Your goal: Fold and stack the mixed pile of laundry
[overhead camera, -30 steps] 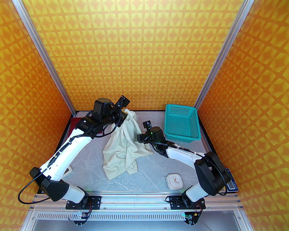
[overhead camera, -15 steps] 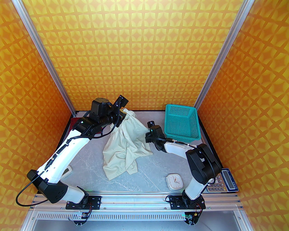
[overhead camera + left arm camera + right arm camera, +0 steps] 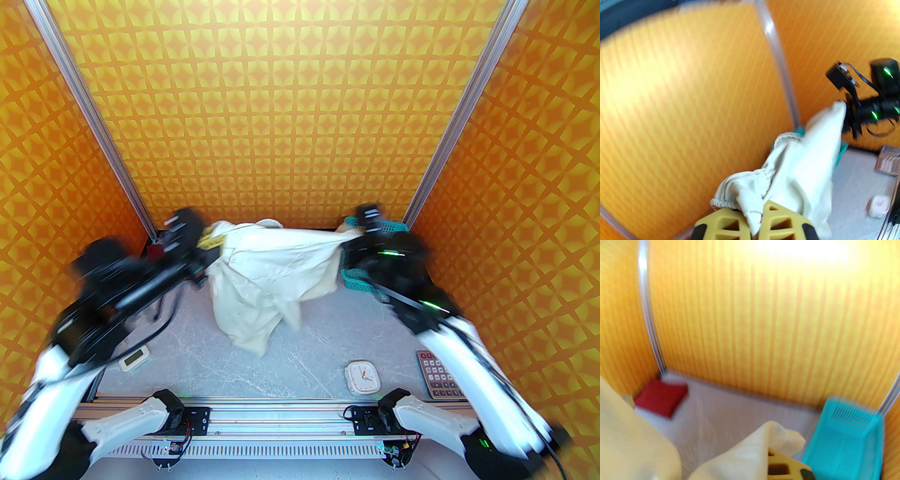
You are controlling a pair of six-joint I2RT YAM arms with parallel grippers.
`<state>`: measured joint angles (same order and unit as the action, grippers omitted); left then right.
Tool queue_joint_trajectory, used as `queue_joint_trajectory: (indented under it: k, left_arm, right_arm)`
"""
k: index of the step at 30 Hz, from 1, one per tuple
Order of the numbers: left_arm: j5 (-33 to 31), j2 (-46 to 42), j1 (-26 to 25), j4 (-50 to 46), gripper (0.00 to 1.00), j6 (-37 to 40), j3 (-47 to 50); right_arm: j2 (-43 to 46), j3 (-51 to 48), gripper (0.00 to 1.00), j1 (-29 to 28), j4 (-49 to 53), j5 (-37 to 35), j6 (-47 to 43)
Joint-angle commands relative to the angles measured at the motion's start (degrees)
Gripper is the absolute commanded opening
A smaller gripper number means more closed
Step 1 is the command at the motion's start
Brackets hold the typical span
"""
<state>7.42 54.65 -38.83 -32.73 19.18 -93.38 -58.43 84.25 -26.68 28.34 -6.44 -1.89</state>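
Shorts (image 3: 276, 262) are strung taut along 9-to-3 o'clock, pinched at 9 by left jaws, at 3 by right jaws.

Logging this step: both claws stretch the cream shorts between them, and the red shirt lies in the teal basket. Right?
No: the red shirt lies on the table in its far left corner, outside the teal basket; the right wrist view shows it.
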Motion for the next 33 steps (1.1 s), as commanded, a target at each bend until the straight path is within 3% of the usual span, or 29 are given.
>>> queue_joint_trajectory:
  k: [1, 6, 10, 14, 15, 16, 19, 21, 23, 29, 33]
  left_arm:
    - [-0.39, -2.27, -1.42, 0.28, 0.0, 2.68, -1.82]
    - [-3.81, 4.06, -1.4, -6.88, 0.0, -0.67, -10.29]
    - [-12.04, 18.35, -1.04, -15.58, 0.0, -3.68, -17.4]
    - [-14.56, 28.05, 7.97, -15.76, 0.0, -11.04, -12.51]
    - [-14.48, 29.32, 10.3, -13.65, 0.0, -12.58, -8.97]
    - [-13.59, 30.68, 13.06, -10.87, 0.04, -14.78, -4.46]
    - [-7.27, 36.29, 19.19, -1.75, 0.29, -20.25, 4.99]
    - [-3.87, 40.1, 21.55, 3.24, 0.52, -23.65, 10.63]
    - [-2.16, 42.71, 22.7, 4.62, 0.58, -25.39, 12.42]
    - [-1.97, 41.35, 25.64, 1.31, 0.67, -25.68, 17.35]
    - [-2.5, 34.45, 28.27, -1.92, 0.73, -30.0, 24.39]
  right_arm:
    - [0.7, 7.86, 0.0, 0.05, 15.86, -1.58, -2.24]
    - [-5.26, 20.09, 0.0, -0.04, 25.79, -5.07, -1.65]
    - [-13.65, 20.88, 0.0, 0.33, 26.07, -3.6, 1.21]
    - [-26.19, 16.63, 0.02, 0.9, 19.75, 2.95, 4.88]
    - [-29.13, 15.19, 0.12, 1.07, 17.18, 3.19, 5.45]
    - [-32.47, 13.3, 0.19, 1.25, 13.31, 2.89, 5.79]
    - [-43.05, 9.63, 0.32, 2.45, 1.63, 1.71, 7.81]
    - [-50.05, 12.28, 0.46, 3.36, 0.52, 3.07, 8.97]
    - [-54.32, 16.58, 0.52, 3.55, 5.12, 4.57, 9.01]
    - [-46.26, 4.51, 0.59, 3.56, 4.46, 5.63, 12.3]
    - [-35.07, -8.78, 0.63, 1.54, 4.6, 9.91, 16.26]
